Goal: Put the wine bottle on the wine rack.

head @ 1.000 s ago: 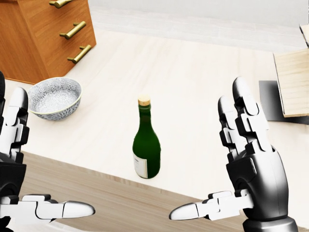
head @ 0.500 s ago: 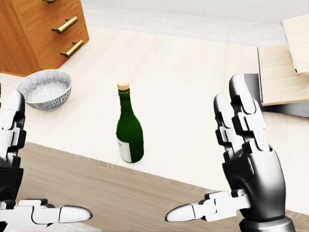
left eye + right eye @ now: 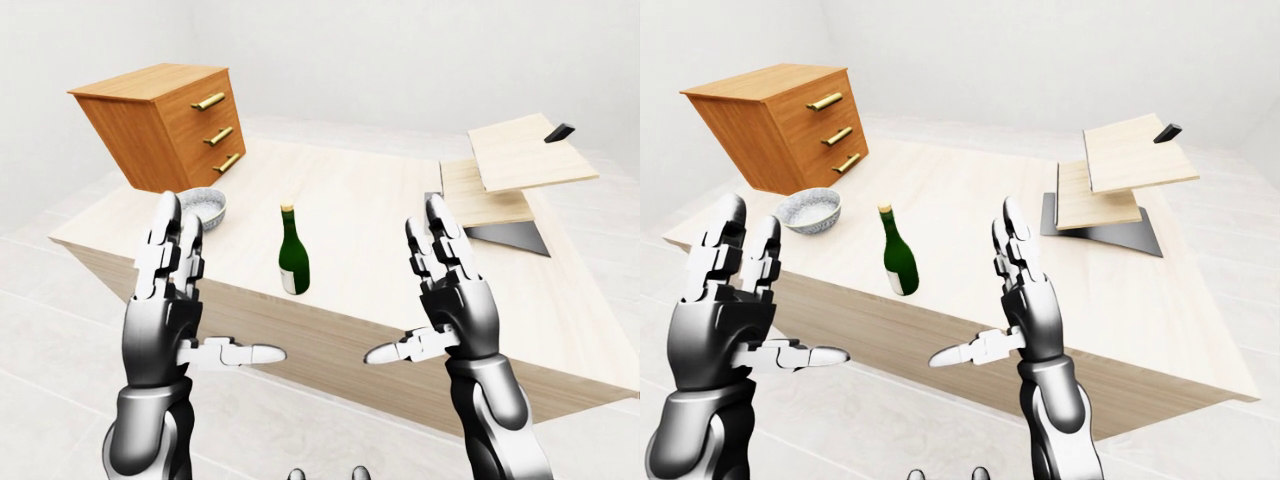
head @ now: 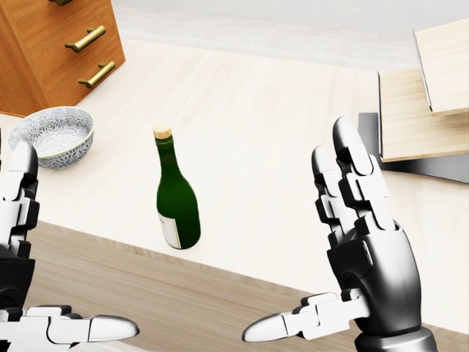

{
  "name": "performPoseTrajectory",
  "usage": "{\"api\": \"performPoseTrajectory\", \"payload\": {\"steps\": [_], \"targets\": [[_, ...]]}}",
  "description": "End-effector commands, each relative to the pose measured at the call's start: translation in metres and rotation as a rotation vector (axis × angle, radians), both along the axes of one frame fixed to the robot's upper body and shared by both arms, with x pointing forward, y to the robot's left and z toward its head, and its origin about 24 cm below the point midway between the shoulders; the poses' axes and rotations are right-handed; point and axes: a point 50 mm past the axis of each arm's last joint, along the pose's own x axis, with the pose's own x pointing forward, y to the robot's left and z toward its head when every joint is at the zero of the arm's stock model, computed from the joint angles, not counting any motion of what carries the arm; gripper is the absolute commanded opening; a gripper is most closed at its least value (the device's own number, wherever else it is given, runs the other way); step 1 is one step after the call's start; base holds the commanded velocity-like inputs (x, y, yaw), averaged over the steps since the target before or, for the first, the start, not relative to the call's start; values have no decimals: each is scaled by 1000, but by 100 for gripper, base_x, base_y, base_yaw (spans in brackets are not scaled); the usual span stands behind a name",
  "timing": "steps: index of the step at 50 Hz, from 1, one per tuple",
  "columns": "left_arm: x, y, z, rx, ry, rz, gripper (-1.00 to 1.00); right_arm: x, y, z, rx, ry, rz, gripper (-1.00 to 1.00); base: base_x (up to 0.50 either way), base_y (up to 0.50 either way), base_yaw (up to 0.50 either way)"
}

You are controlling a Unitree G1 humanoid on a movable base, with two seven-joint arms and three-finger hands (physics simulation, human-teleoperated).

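**Bottle upright between your hands, nearer the left in the eye views**

The wine bottle (image 4: 176,198) stands upright on the desk (image 3: 350,210), close to the desk's near edge, long axis vertical, cork up, label low on the body. Nothing touches it.

Your left hand (image 3: 170,300) and right hand (image 3: 445,300) both hang off the near edge, short of the bottle, fingers spread and pointing up, thumbs turned inward toward each other. Neither holds anything.

The bottle lies beyond and between the two palms. In the left-eye view it sits closer to the left hand's side; in the head view the left hand is mostly cut off, so judge from the eye views.

The wine rack (image 3: 1110,190), stacked pale boards on a dark base, sits toward the desk's far right corner, well apart from the bottle. A patterned bowl (image 4: 50,136) and a wooden drawer chest (image 3: 165,135) occupy the left end.

My read: reach forward first; an upright body favours a side grasp.
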Motion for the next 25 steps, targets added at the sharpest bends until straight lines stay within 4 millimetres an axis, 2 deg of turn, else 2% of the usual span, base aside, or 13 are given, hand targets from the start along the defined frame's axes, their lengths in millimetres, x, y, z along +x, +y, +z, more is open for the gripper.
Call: {"api": "performPoseTrajectory", "payload": {"steps": [1,8,17,25], "targets": [[-2,0,3,7,-15,1,100,-1,2,2,3,-9,13,100,0,0,0],[-2,0,2,7,-8,3,100,-7,3,4,55,-14,63,100,0,0,0],[-2,2,0,4,0,6,100,-3,4,-5,42,25,59,100,0,0,48],[-3,2,-1,3,7,7,100,-4,6,-4,27,22,64,100,0,0,44]]}}
